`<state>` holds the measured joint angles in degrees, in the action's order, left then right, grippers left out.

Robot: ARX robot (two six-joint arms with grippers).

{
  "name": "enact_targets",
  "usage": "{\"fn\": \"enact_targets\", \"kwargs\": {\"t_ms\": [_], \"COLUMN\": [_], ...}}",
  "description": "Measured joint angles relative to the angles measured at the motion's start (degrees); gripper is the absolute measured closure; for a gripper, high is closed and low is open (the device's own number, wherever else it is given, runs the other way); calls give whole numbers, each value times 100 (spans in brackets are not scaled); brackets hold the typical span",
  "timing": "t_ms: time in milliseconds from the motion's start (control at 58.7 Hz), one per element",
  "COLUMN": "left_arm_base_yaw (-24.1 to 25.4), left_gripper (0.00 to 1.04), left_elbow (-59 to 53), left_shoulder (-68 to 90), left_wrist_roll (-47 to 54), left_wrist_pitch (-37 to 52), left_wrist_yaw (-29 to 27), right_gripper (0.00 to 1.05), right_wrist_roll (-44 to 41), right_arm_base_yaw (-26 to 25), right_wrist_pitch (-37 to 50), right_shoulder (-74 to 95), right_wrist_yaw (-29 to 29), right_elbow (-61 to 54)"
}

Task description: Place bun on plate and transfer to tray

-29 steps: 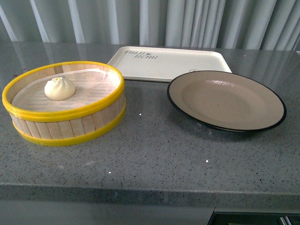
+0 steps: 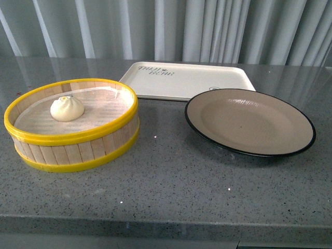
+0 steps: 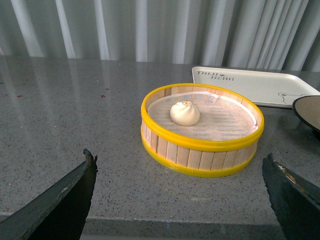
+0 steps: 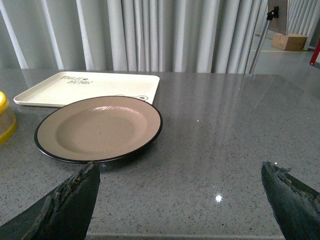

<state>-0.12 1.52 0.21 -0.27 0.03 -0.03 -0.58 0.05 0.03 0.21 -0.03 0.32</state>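
The white pleated bun lies inside a yellow-rimmed wooden steamer basket at the left of the counter. To the right sits the beige plate with its black rim, nothing on it. Behind both lies the cream tray, bare. Neither arm shows in the front view. My left gripper is open, back from the near side of the basket. My right gripper is open over bare counter, beside the plate.
The grey speckled counter ends at a front edge close to both grippers. White curtains hang behind the counter. A stand and a cardboard box are far off in the right wrist view.
The front view has shifted slightly, so all objects sit a little lower in the picture. Bun, basket, plate and tray keep their places relative to each other.
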Motion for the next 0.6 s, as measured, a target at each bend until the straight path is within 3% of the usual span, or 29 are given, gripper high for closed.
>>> {"fn": "enact_targets", "kwargs": {"t_ms": [477,511,546,597], "left_arm_base_yaw": [0,74,125,-33], "left_gripper": [7,7,7,7], "left_elbow": [0,55,278,557], "left_shoulder": [0,125,634,1696], "left_wrist_roll": [0,-173,-765,-1360], "left_wrist_pitch": [0,-186,-529,-2], "left_wrist_yaw": [0,254,892,1156], "right_gripper": [8,8,8,8], "right_wrist_roll": [0,0,0,0], "right_arm_base_yaw": [0,0,0,0], "right_wrist_pitch": [0,0,0,0], "right_shoulder": [0,0,0,0], "right_wrist_yaw": [0,0,7,-7], "right_elbow": [0,0,0,0]}}
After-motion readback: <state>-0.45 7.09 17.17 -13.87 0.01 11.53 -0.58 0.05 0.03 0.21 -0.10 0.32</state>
